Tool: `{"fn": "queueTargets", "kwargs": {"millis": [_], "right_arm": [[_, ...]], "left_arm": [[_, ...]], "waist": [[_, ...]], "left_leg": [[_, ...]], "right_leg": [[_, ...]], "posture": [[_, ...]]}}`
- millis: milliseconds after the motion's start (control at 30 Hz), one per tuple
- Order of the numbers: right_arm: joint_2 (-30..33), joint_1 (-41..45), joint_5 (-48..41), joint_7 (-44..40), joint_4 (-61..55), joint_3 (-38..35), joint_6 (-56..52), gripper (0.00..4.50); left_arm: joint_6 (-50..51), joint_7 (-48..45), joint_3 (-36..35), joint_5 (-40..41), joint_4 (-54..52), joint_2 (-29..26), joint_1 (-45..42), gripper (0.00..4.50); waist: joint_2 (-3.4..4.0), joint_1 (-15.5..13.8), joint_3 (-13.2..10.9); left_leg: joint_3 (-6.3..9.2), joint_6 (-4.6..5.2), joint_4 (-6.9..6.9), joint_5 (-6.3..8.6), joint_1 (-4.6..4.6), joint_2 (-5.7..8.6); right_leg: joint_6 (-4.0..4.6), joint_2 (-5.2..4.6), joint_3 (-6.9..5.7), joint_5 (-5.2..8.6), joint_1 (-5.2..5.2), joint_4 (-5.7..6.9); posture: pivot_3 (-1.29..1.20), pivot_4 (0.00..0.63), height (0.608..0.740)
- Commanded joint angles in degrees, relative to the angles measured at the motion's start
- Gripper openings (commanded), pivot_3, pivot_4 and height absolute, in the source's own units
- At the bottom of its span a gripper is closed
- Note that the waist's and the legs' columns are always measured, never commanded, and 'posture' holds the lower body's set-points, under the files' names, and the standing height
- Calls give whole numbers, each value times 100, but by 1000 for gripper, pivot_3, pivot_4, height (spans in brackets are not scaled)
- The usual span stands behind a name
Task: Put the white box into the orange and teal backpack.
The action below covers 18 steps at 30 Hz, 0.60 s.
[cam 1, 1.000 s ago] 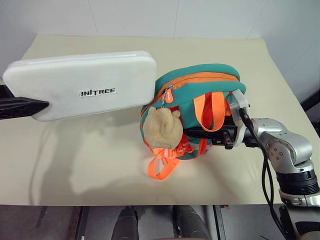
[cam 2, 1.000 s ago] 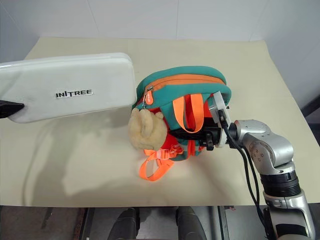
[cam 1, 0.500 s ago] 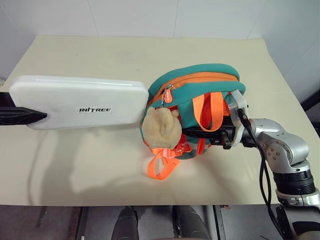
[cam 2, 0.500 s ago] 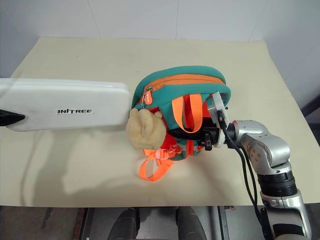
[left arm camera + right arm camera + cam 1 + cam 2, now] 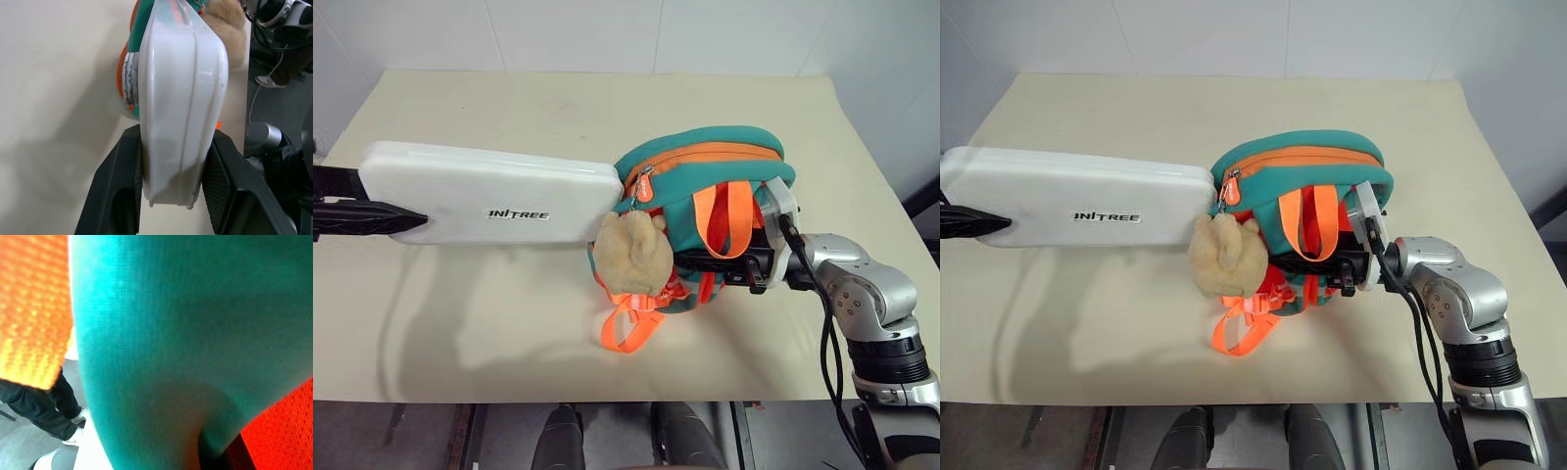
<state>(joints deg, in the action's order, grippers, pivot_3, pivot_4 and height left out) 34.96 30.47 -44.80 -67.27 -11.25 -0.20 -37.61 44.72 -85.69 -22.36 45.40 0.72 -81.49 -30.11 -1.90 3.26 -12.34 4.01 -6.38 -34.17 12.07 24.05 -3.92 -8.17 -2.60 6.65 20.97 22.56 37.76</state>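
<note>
The white box (image 5: 489, 196) hangs on edge over the table's left half, lettering facing me. My left gripper (image 5: 174, 139) is shut on its left end, one black finger (image 5: 382, 217) lying across its face. The box's right end meets the orange and teal backpack (image 5: 705, 157) at the zipper line, just above the tan plush toy (image 5: 628, 255). I cannot tell whether that end is inside the bag. My right gripper (image 5: 710, 262) is shut on the backpack from the right, among its orange straps, holding it upright on the table.
The beige table (image 5: 509, 323) has open surface in front of and behind the bag. An orange strap loop (image 5: 628, 328) trails toward the front edge. A white wall stands behind the table.
The white box has turned a little, its end still at the backpack's zipper. The right gripper and the backpack have stayed put.
</note>
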Motion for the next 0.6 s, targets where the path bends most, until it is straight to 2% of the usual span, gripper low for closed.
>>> {"fn": "queueTargets", "kwargs": {"millis": [33,200,500,600], "right_arm": [[-23,42,-84,4,-211,-30,-8,0],[-63,61,-59,21,-196,-6,8,0],[-125,88,-43,47,-205,13,8,0],[-148,91,-42,60,-207,15,8,0]], "left_arm": [[-171,-100,151,-2,-42,-13,-269,1305],[-424,-130,837,-238,68,205,-957,1305],[-392,-194,1520,-475,-100,546,-1620,1305],[-305,53,1811,-626,-306,797,-1872,1305]], "waist": [[0,6,0],[0,-7,0],[-1,1,0],[-1,-9,0]], "left_leg": [[0,0,0,0,0,0],[1,0,-4,-1,0,0],[3,0,-12,-1,1,0],[3,0,-12,-2,0,0]], "right_leg": [[0,1,0,0,0,1],[-1,2,0,0,-1,4],[-2,3,0,-1,-3,10],[-2,3,0,0,-3,12]], "posture": [[0,150,740],[0,150,740],[0,150,740],[0,150,740]]}}
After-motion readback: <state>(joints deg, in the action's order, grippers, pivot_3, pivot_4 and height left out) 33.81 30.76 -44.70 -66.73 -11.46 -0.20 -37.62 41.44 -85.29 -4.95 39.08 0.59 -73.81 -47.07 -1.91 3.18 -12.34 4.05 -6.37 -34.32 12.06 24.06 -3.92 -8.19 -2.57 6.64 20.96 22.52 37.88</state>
